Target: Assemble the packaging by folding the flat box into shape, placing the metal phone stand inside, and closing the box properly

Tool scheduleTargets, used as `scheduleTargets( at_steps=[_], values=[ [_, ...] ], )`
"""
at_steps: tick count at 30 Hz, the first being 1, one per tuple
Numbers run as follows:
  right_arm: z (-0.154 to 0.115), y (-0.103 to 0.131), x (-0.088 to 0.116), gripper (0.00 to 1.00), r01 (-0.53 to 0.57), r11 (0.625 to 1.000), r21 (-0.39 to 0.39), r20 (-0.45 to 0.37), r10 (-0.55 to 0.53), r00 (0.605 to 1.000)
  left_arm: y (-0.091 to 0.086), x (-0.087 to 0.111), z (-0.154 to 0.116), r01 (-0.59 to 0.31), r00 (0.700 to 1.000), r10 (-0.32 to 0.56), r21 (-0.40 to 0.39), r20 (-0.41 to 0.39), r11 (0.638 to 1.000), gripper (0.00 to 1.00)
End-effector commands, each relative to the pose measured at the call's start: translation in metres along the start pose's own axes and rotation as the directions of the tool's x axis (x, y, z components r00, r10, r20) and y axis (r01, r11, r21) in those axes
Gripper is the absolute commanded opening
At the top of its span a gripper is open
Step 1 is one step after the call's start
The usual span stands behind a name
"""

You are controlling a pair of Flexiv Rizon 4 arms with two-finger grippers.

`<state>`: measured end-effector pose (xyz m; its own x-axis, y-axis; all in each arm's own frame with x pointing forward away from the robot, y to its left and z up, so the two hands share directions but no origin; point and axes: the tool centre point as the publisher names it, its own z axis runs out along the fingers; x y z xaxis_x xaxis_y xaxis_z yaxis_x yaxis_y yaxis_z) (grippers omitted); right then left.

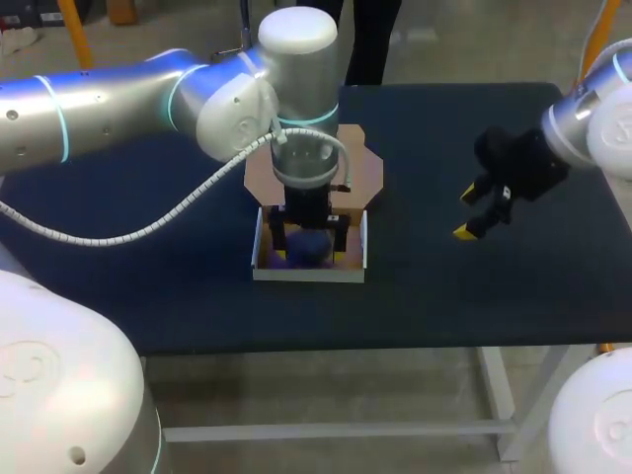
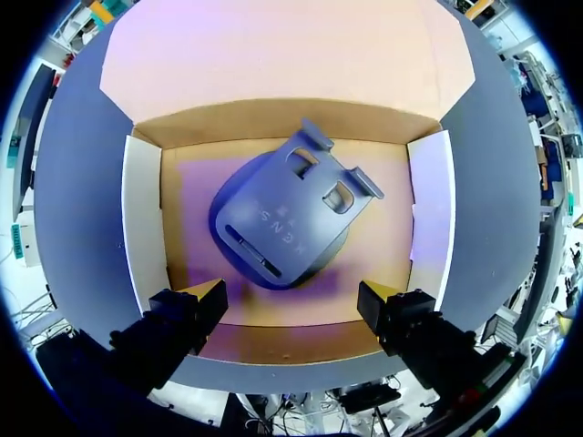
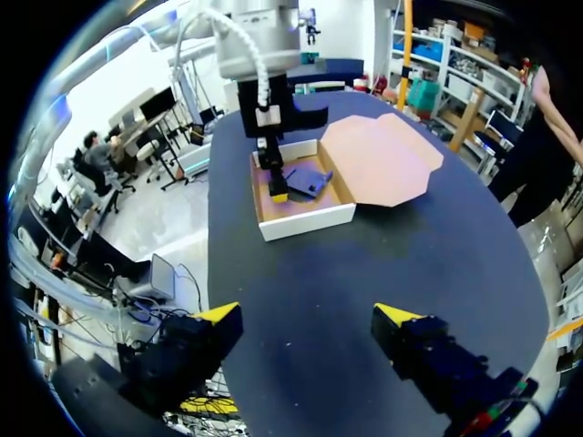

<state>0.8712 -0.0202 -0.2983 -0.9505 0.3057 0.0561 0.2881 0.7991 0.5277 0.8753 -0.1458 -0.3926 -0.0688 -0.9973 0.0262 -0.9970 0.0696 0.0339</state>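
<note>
The phone stand is laid flat inside the box (lid open behind, closing judged outstanding). The left jaws are held wide just above it; the right jaws, also wide, are held well aside for clearance.

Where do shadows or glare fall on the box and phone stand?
Left wrist view: shadow spreads on the box floor beside the phone stand, side walls glare white. Head view: the stand sits dim under the left arm. Right wrist view: the lid looks evenly lit.

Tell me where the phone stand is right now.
The phone stand lies inside the open box, at the centre of the head view, directly below the left pincer.
</note>
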Motion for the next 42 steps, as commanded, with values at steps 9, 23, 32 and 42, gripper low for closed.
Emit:
scheduleTargets(
  at_steps=[9, 23, 32, 42],
  values=[
    [-0.001, 0.0, -0.001, 1.0, 0.0, 1.0, 0.001, -0.005, 0.0, 1.0, 0.025, 0.011, 0.007, 0.031, 0.999, -0.031, -0.012, 0.025, 0.999, 1.0],
    [-0.001, 0.0, -0.001, 1.0, 0.0, 1.0, 0.001, -0.005, 0.0, 1.0, 0.054, 0.012, 0.011, 0.057, 0.998, -0.056, -0.028, 0.016, 0.998, 1.0],
    [-0.001, 0.0, -0.001, 1.0, 0.0, 1.0, 0.001, -0.005, 0.0, 1.0, 0.078, 0.014, 0.018, 0.061, 0.998, -0.06, -0.046, 0.012, 0.997, 1.0],
    [-0.001, 0.0, -0.001, 1.0, 0.0, 1.0, 0.001, -0.005, 0.0, 1.0, 0.09, 0.016, 0.019, 0.079, 0.997, -0.079, -0.05, 0.006, 0.996, 1.0]
  ],
)
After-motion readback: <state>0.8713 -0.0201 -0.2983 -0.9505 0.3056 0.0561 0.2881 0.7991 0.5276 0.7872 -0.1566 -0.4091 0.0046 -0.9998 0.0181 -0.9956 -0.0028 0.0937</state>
